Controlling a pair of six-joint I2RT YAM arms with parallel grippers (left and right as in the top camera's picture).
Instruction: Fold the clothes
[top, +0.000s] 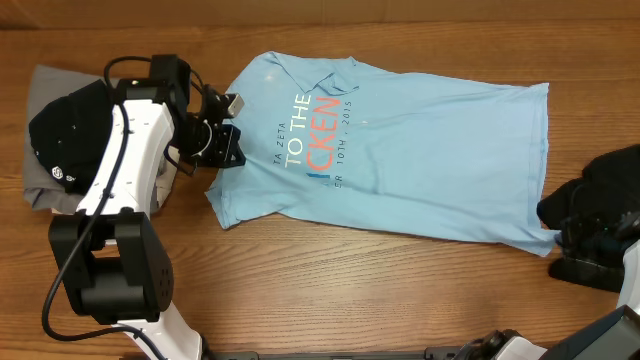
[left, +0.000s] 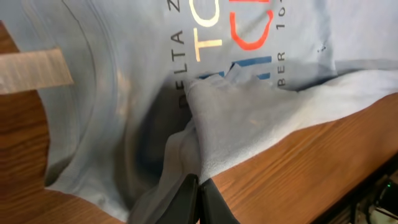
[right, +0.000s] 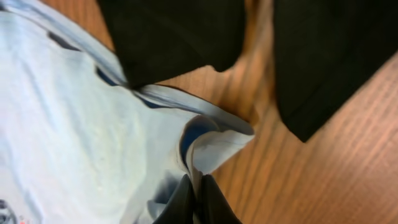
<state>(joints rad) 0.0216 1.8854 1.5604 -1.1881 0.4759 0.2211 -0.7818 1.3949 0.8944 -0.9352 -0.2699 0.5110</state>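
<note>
A light-blue T-shirt (top: 420, 150) with blue and red print lies spread across the middle of the wooden table. My left gripper (top: 225, 150) sits at the shirt's left edge, near the sleeve. In the left wrist view the left gripper (left: 199, 186) is shut on a bunched fold of the T-shirt (left: 124, 93), lifted slightly off the wood. My right gripper (top: 558, 238) is at the shirt's near right corner. The right wrist view has the right gripper (right: 198, 185) shut on the hem corner of the T-shirt (right: 74, 124), with cloth between the fingers.
A pile of grey and black clothes (top: 55, 130) lies at the far left beside the left arm. Black garments (top: 615, 165) lie at the right edge, seen close in the right wrist view as black cloth (right: 174, 37). A strip of tape (left: 31, 68) is on the table (top: 400, 290).
</note>
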